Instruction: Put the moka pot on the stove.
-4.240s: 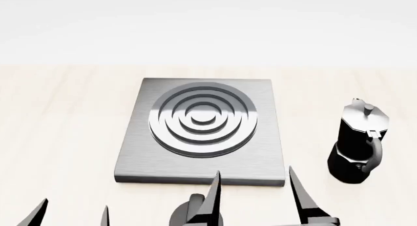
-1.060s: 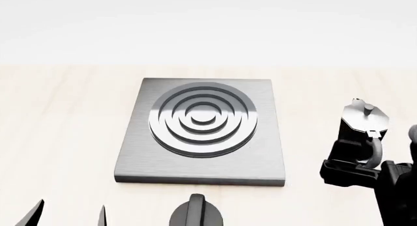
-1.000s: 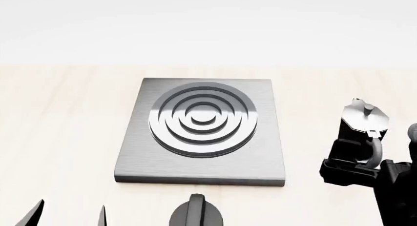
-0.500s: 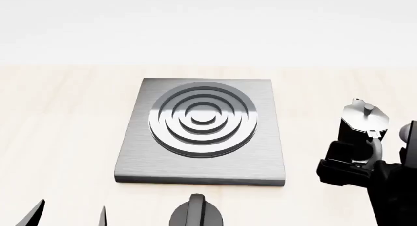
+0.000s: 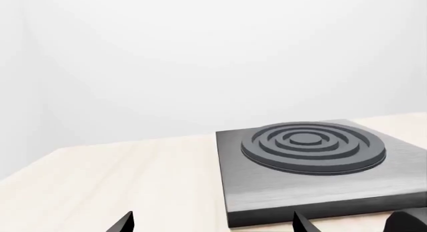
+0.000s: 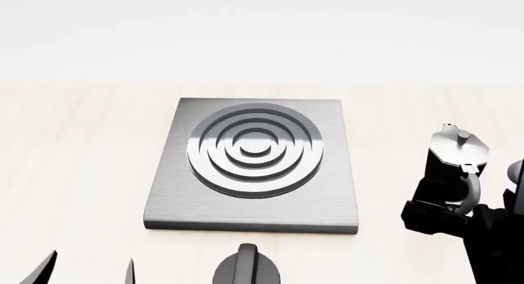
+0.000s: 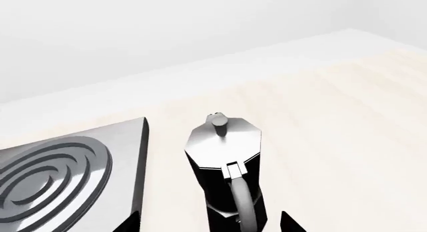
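The moka pot (image 6: 455, 164), black with a silver lid and knob, stands upright on the wooden table to the right of the stove (image 6: 254, 164), clear of it. My right gripper (image 6: 448, 211) is at the pot's near side, low at its base. In the right wrist view it (image 7: 210, 223) is open, with one fingertip (image 7: 131, 223) on each side of the pot (image 7: 223, 167) and the handle facing the camera. The stove's edge (image 7: 60, 182) lies beside it. My left gripper (image 6: 88, 272) is open and empty near the table's front left, before the stove (image 5: 307, 167).
A short black knob (image 6: 248, 265) sits in front of the stove's near edge and also shows in the left wrist view (image 5: 408, 223). Bare wooden table (image 6: 82, 161) lies left of the stove, and a white wall stands behind.
My right gripper has moved from in front of the stove to the right and now straddles the moka pot's base. Over the last second it has barely shifted. The pot and left arm are still.
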You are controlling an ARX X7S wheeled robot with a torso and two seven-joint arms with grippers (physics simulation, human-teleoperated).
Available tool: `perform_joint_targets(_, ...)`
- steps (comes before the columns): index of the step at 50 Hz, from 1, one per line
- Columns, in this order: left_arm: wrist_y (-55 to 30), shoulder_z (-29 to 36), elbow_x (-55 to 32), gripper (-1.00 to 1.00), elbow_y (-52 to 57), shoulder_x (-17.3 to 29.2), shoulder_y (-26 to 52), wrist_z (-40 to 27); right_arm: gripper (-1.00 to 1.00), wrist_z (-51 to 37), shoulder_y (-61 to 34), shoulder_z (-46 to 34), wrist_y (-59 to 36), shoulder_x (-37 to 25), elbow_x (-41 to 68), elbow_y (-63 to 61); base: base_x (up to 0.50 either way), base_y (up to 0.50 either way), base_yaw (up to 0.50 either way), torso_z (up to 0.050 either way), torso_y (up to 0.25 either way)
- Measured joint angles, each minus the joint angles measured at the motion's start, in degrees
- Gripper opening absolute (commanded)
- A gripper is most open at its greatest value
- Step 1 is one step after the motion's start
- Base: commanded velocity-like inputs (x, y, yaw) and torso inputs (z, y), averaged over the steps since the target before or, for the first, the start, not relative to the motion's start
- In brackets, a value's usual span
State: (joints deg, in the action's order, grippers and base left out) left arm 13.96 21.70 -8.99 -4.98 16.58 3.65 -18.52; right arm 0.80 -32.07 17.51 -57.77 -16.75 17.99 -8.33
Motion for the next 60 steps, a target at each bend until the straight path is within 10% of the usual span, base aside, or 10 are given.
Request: perform_joint_targets(60,-0.33,0.81,-0.25,1.00,0.14,0.58,0.21,-1.24,1.00,2.10,-0.34,-0.83,7.00,-0.62,0.71,7.25,0.00,0.00,0.00,0.000,0.000)
